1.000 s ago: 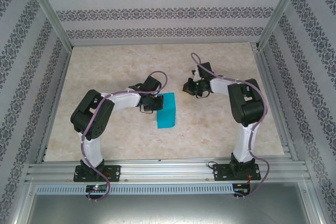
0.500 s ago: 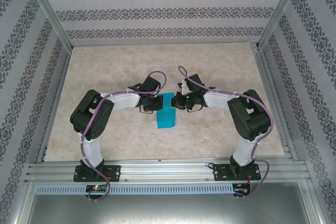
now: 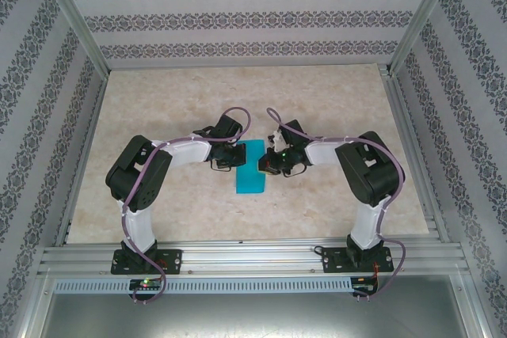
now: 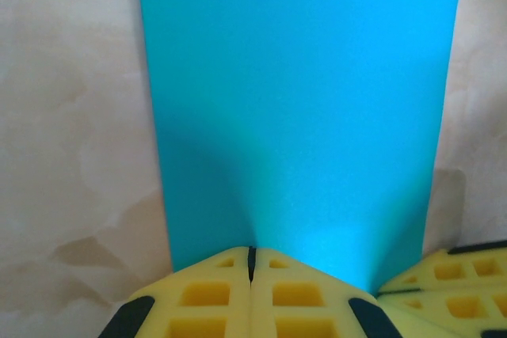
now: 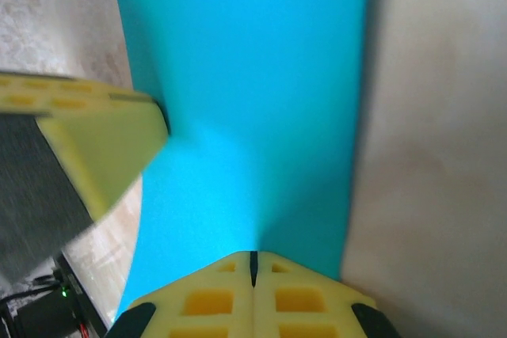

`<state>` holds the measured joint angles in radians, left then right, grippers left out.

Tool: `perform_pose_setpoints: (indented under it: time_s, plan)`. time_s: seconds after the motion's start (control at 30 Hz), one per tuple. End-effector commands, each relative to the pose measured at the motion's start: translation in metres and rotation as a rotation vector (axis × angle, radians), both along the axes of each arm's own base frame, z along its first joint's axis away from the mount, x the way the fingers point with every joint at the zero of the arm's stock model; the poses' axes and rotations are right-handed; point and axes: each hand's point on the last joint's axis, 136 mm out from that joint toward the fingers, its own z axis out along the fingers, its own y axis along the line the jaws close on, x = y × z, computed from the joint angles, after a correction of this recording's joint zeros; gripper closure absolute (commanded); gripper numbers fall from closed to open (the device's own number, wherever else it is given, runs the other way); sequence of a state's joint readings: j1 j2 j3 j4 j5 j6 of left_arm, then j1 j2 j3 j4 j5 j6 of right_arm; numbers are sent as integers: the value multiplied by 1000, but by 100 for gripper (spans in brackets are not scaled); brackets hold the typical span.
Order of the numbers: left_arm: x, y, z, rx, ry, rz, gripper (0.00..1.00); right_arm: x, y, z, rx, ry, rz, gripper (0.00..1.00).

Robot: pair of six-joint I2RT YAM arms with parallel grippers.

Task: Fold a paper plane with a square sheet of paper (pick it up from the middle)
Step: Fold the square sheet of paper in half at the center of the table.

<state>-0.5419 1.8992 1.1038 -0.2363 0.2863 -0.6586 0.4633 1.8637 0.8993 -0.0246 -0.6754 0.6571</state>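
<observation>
Quick rundown of where we're at: the square sheet of paper (image 3: 250,170) is lying flat on the marble-look tabletop (image 3: 158,100), pretty much dead centre of the top camera frame, right between the two arms. From up there it reads as a teal strip taller than it is wide, tilted a touch, with its lower end leaning to the left

The left gripper (image 4: 252,252) is on the sheet's left edge. In its own wrist view we see the yellow fingers pressed tight together at the bottom centre of the frame, with no gap at the seam. The paper runs away from them towards the top of the frame, and its near edge disappears under the tips. The fingertips sit right on the paper, but we honestly can't tell if any of it is pinched in the seam or if the closed tips are just resting on top

It's the same story on the other side. The right gripper (image 5: 253,257) is fully closed too, tips together at the bottom centre of its wrist view and on the sheet's right edge. The left one pokes in from the left side of that frame, so the two claws are near each other across the paper without touching
</observation>
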Motion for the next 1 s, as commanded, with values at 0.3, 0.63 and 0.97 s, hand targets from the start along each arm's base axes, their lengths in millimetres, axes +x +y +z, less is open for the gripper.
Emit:
perform_pose_setpoints:
  time_s: [0.3, 0.63, 0.97]
  plan:
    - [-63, 71, -76, 295, 270, 68, 100, -10, -11, 45, -44, -93, 11, 100]
    - [-65, 71, -77, 290, 281, 83, 100, -7, 24, 24, -26, -64, 38, 100]
    - [-65, 72, -79, 294, 284, 94, 100, -34, 9, -5, -81, 32, 20, 100]
